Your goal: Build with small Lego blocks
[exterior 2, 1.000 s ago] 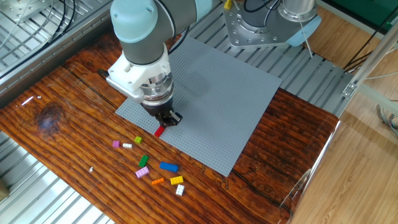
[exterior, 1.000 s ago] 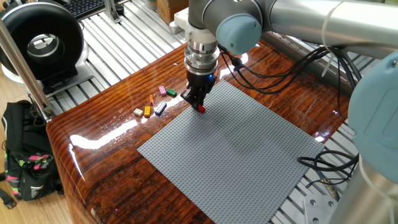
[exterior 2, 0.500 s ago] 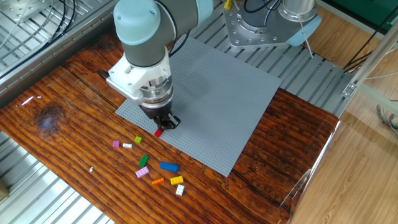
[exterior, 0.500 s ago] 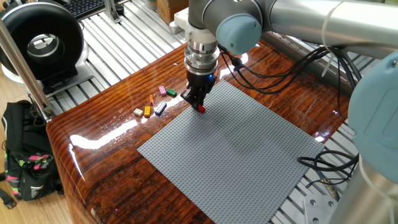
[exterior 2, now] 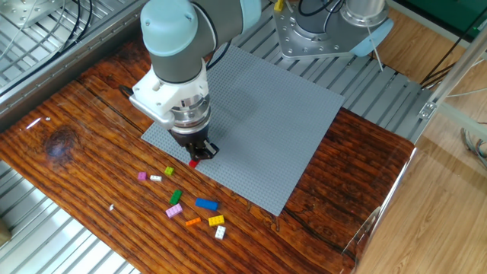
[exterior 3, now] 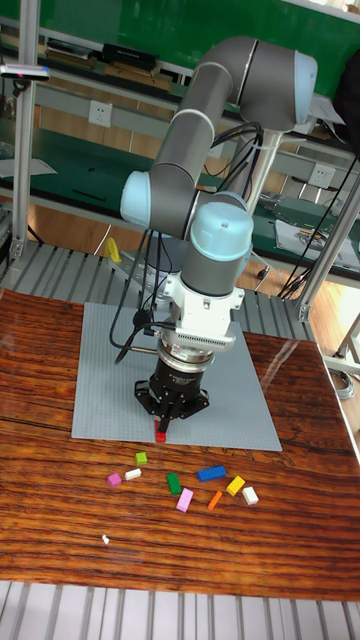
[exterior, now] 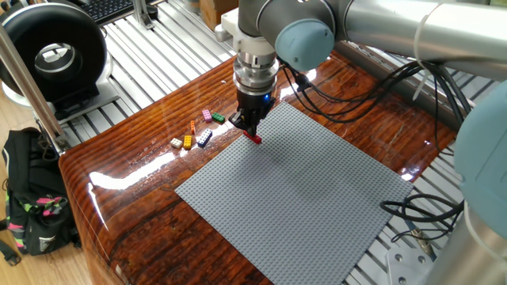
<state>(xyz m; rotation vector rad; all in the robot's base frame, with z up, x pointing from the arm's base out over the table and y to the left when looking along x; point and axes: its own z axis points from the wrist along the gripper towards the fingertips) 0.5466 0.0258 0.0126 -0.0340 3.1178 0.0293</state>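
My gripper (exterior 2: 197, 155) points straight down, shut, its fingertips pressing on top of a small red Lego block (exterior 2: 193, 163). The block lies on the edge of the grey baseplate (exterior 2: 266, 114) nearest the loose blocks; I cannot tell whether it is fixed to the studs. The one fixed view shows the same gripper (exterior: 247, 130) and red block (exterior: 253, 138) at the plate's (exterior: 317, 198) far-left edge. In the tall view the gripper (exterior 3: 163, 424) presses on the red block (exterior 3: 160, 437) at the plate's (exterior 3: 110, 370) front edge. Several loose blocks lie on the wood, among them blue (exterior 2: 206, 204), green (exterior 2: 176, 196) and yellow (exterior 2: 217, 221).
The loose blocks form a small cluster (exterior: 194, 134) on the dark wooden table (exterior 2: 76, 152) beside the plate. Slatted metal framing surrounds the table. A black round device (exterior: 55, 55) stands at the left, and cables (exterior: 412, 210) hang near the plate's right corner.
The gripper has crept slightly toward the plate's edge. The loose blocks have not moved.
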